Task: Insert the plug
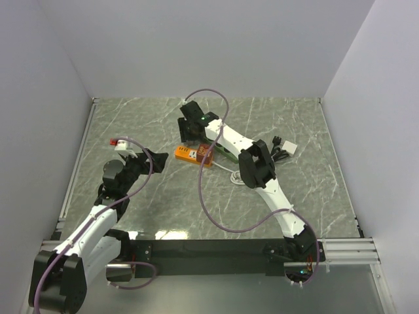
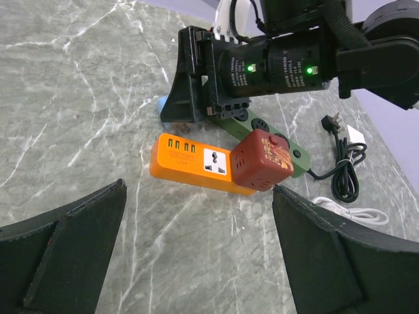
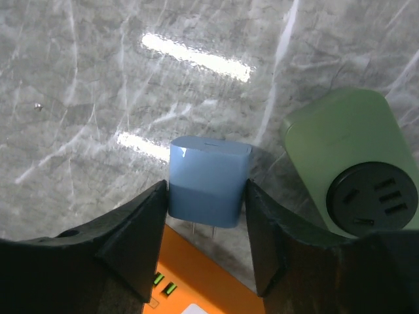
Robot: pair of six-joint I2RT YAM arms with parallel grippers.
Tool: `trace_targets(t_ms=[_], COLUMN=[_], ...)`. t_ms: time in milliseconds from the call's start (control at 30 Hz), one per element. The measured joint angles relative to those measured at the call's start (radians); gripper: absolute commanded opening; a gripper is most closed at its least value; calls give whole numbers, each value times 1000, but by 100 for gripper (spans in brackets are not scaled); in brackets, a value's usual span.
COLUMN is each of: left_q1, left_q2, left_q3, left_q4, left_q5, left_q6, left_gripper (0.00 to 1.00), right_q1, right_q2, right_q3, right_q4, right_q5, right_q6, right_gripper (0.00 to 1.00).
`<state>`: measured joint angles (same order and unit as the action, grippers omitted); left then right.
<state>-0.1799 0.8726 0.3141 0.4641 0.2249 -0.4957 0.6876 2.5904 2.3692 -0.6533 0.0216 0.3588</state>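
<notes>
The right claw (image 3: 207,208) is clamped on the blue plug (image 3: 208,178), one finger on each side face. Two metal prongs (image 3: 203,229) show at the plug's edge nearest the orange power strip (image 3: 196,284), which lies just beneath the claw on the bench (image 3: 78,78). A green power strip (image 3: 347,163) lies off to one side. The prongs look clear of any slot, though I cannot tell if the plug is lifted off the bench. The left claw (image 2: 200,229) hangs spread wide and holds nothing, with the orange strip ahead of it and a red cube adapter (image 2: 262,159) at one end. To insert well, I judge the right claw should bring the prongs square over the strip's socket (image 2: 215,161), avoid tilting the plug, then press straight in. The left claw could pin the strip against skidding.
</notes>
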Motion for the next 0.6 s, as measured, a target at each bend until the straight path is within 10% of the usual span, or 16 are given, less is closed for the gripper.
trace_targets(t_ms=[133, 200, 600], left_q1=[0, 0, -68], left_q2=[0, 0, -6], left_q3=[-1, -3, -34], left_q4=[4, 7, 77], left_q5=[9, 13, -36], left_q6=[0, 0, 13], left_gripper=[99, 100, 98], right_q1=[0, 0, -3], right_q2=[4, 11, -305], right_q3=[2, 15, -454], right_q4=[-1, -2, 249], right_q5=[6, 14, -97], right_q6=[10, 14, 77], right_gripper=[37, 0, 0])
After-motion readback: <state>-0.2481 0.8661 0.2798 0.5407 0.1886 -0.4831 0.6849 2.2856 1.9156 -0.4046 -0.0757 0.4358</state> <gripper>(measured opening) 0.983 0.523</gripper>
